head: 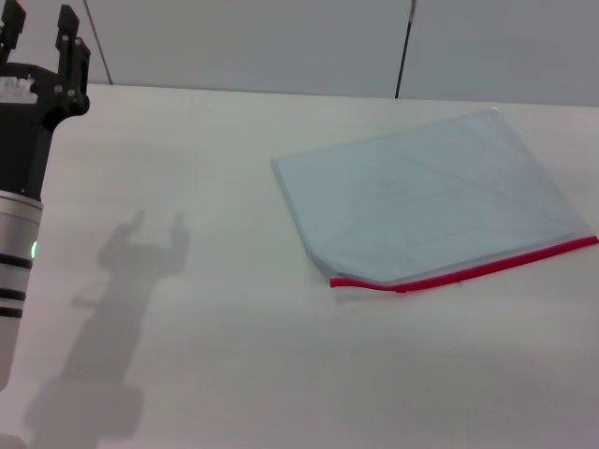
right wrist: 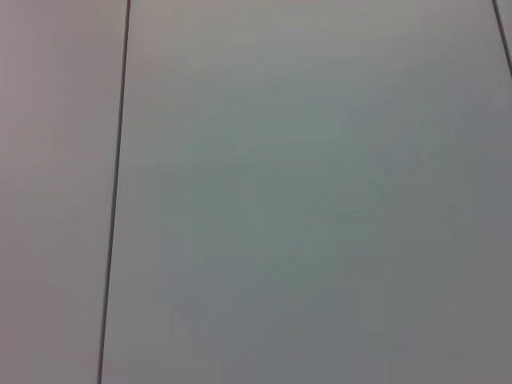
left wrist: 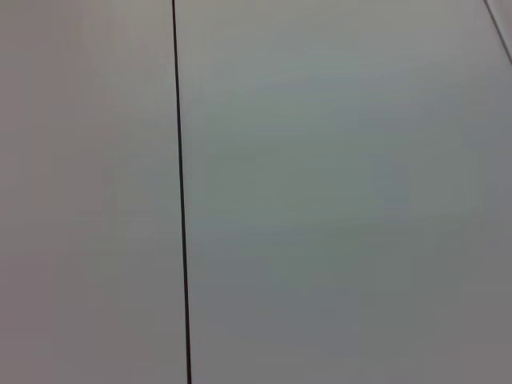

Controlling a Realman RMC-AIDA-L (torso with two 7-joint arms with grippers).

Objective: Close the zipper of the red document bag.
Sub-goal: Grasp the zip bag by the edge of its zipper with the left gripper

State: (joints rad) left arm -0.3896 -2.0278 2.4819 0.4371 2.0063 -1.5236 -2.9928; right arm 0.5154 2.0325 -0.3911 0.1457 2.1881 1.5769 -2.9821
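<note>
The red document bag (head: 426,196), a flat translucent pale blue-grey pouch, lies on the white table (head: 206,355) at the right in the head view. Its zipper (head: 468,269) is a thin red strip along the near long edge, with a tiny slider tab (head: 401,288) near the strip's left end. My left gripper (head: 39,33) is raised at the far left, fingers pointing up and apart, open and holding nothing, far from the bag. The right gripper is out of view.
A grey panelled wall with dark seams (head: 402,51) stands behind the table's far edge. Both wrist views show only wall panels (left wrist: 336,192) (right wrist: 320,192). The left arm's shadow (head: 131,281) falls on the table.
</note>
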